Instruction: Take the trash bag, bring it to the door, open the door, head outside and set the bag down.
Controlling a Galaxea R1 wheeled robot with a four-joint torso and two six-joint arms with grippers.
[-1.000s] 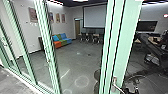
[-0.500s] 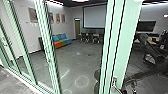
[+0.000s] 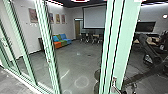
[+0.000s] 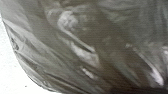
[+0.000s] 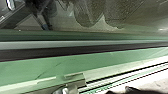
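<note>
Bag close to the left wrist, pick-up presumably done; door ahead, whether passable unclear; set-down remaining; whether the 2 grippers are closed cannot be told

Looks like thin plastic on the trash bag: glossy, translucent, creased, with bright highlights. Reads smooth, low sheen, on the thick green post. Looks like shiny metal on the door handle, low on the green post. Beyond and left of the green post: smooth, hard, faintly reflective on the floor; matt, likely cloth on the sofa; flat, smooth, matt on the white screen.
</note>
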